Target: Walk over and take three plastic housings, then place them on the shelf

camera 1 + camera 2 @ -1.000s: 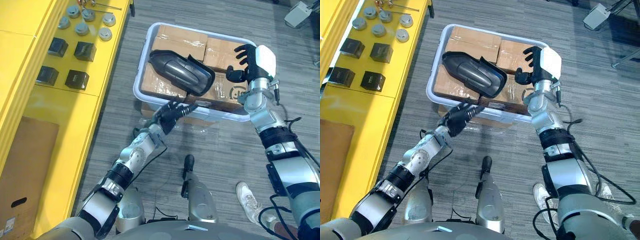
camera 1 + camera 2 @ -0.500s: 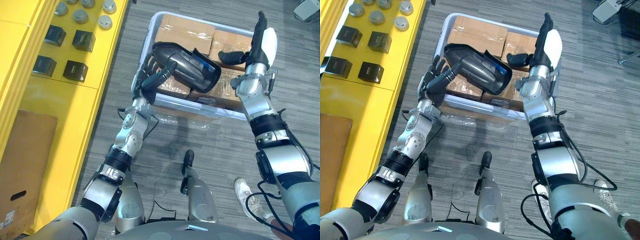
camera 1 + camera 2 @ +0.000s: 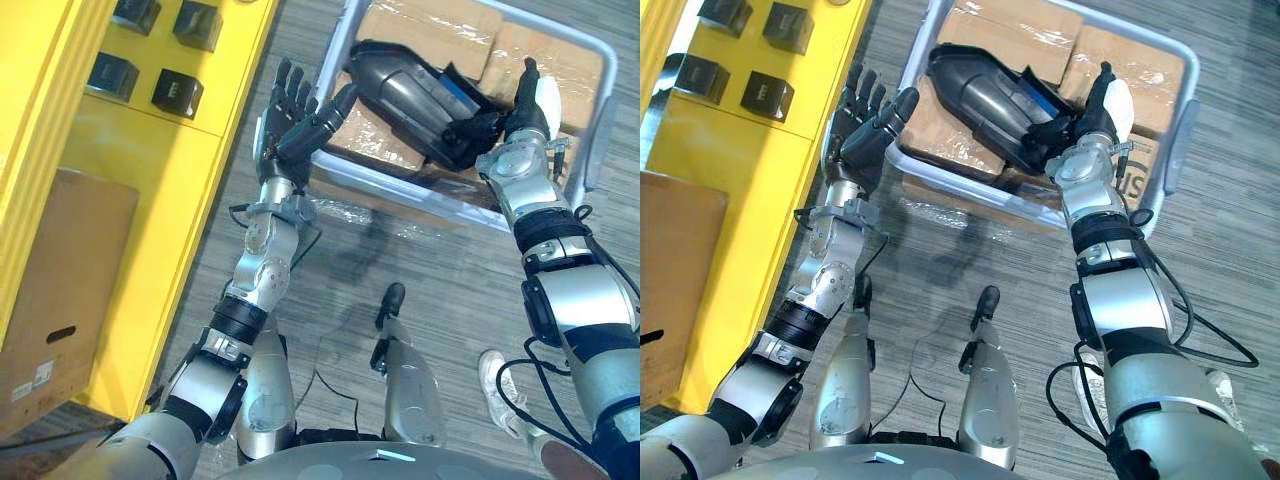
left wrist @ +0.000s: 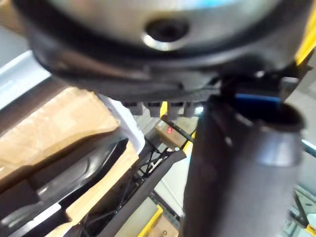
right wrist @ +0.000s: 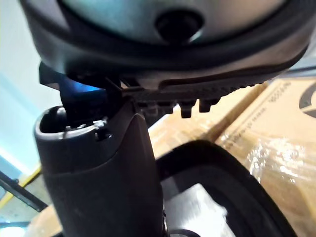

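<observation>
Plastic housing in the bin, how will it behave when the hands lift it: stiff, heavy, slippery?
Probably stiff: the plastic housing holds its moulded shell shape lying askew across the cardboard boxes. Likely light for its bulk, since it looks hollow. Its glossy curved surface may slip, and with the right hand at one end, it could swing down.

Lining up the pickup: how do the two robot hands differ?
The left robot hand is spread open at the bin's left rim; the right robot hand is against the housing's right end. The right shows a white cover; the left looks dark. Both face the housing.
</observation>
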`<state>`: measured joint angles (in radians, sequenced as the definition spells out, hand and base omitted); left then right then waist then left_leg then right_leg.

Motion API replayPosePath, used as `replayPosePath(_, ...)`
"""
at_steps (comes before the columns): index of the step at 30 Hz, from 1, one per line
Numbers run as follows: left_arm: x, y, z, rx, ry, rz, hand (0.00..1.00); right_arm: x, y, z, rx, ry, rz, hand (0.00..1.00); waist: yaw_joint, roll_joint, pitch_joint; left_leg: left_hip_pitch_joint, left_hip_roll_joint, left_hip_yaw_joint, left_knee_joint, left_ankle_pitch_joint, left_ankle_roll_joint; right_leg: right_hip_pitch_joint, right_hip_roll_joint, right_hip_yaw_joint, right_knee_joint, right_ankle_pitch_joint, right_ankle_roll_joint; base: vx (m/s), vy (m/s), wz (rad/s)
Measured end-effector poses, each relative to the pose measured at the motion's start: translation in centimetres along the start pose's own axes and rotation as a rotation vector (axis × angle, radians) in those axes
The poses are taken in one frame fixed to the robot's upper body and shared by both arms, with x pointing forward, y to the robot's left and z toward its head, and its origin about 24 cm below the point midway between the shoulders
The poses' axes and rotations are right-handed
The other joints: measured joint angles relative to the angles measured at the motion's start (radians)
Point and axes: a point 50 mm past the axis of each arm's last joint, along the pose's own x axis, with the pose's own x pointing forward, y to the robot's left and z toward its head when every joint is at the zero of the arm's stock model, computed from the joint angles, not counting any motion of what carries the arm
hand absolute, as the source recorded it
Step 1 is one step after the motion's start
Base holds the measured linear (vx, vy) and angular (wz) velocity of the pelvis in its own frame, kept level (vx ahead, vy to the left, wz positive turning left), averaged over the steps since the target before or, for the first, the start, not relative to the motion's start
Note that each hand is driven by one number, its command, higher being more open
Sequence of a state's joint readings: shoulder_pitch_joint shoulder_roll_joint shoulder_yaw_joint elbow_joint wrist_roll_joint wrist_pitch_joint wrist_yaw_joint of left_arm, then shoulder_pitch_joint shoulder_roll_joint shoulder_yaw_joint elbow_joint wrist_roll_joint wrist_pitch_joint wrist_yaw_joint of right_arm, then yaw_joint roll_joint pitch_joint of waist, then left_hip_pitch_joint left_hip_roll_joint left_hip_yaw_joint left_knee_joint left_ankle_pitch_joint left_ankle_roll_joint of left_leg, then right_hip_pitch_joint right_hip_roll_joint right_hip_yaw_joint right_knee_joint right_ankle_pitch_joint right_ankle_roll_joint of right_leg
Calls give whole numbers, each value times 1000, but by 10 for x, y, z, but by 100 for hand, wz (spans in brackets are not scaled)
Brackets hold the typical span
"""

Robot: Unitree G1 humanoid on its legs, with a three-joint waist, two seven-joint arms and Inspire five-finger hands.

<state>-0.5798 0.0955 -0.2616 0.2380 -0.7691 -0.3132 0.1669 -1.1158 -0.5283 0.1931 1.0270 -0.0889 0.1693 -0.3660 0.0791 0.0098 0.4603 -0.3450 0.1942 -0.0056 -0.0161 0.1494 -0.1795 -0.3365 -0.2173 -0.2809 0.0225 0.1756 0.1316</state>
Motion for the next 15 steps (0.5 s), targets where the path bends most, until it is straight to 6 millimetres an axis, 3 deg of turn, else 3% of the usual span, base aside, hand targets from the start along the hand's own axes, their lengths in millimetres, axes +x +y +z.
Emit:
replayPosePath(2,-3,-2,-1,-7,0,-18,100,4,-12,2,-15,-9,-12,100,2,8,4,-13,-7,-7,2,3,3,-10,-8,-7,5,0,0,6,11,12)
replayPosePath(3,-5,-2,-2,-10,-3,-33,100,7,-17,5,-18,-17,-11,0,2,13,7,-19,-11,-10,6,3,4,-15,-13,-10,9,0,0,-6,17,14)
replayPosePath(7,-10,-5,-6,-21,9,-77,100,11,-30,1,-26,17,-21,0,15,26,14,-39,-14,-26,13,2,5,-23,-15,-21,15,-1,1,-20,-3,8)
replayPosePath(11,-20,-14,-7,-14,4,-161,100,18,-64,-12,-105,56,-98,0,33,52,24,-59,-16,-50,16,8,11,-30,-18,-40,29,-12,0,-49,-22,13)
replayPosePath(15,-30,-11,-14,-16,32,-173,100,18,-68,-21,-207,69,-108,0,41,59,24,-61,-17,-55,16,15,9,-30,-20,-44,35,-14,0,-28,-17,5)
